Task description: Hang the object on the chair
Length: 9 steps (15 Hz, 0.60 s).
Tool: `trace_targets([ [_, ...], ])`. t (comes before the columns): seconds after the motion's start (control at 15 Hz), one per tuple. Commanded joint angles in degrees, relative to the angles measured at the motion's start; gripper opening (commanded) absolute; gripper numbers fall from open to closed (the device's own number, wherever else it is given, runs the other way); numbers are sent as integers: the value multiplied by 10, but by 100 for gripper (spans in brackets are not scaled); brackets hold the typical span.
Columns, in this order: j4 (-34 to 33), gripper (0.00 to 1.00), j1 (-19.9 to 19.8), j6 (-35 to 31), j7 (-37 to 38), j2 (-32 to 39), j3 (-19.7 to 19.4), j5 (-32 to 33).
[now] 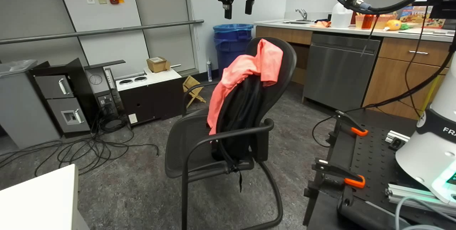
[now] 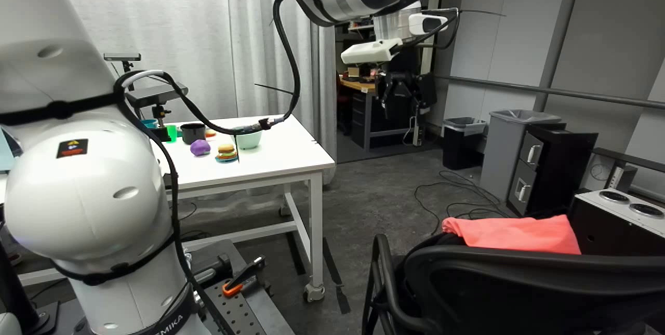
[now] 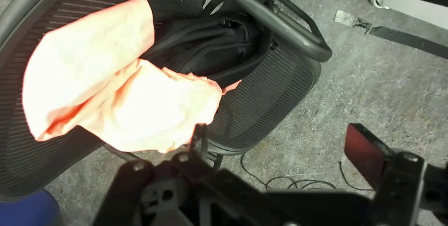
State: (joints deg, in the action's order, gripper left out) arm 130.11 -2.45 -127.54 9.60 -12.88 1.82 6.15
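The coral-red garment (image 1: 272, 60) lies against the front of the chair's backrest and over a black bag-like item, with one end hanging down toward the seat. In an exterior view the garment (image 2: 519, 233) shows behind the backrest's top edge. In the wrist view it (image 3: 94, 54) looks washed out by light. The black office chair (image 1: 185, 144) stands on the floor; it also shows in the other views (image 2: 499, 283) (image 3: 262, 96). My gripper (image 1: 238, 10) is open and empty, above and apart from the garment and chair; its fingers also show in the wrist view (image 3: 276, 131).
The black bag-like item (image 1: 238, 108) sits on the chair under the garment. A blue bin (image 1: 233, 41) stands behind the chair. A white table (image 2: 260, 166) holds toys and bowls. Cables (image 1: 92, 151) lie on the floor. A counter (image 1: 285, 26) runs along the wall.
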Motion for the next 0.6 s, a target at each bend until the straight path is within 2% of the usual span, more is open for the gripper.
trace_targets([
  [0.0,-1,100,3,2,0,0,-3,0],
  [0.2,-14,100,-17,3,13,11,-15,27],
  [0.53,-60,100,-64,-4,1,57,-72,44],
])
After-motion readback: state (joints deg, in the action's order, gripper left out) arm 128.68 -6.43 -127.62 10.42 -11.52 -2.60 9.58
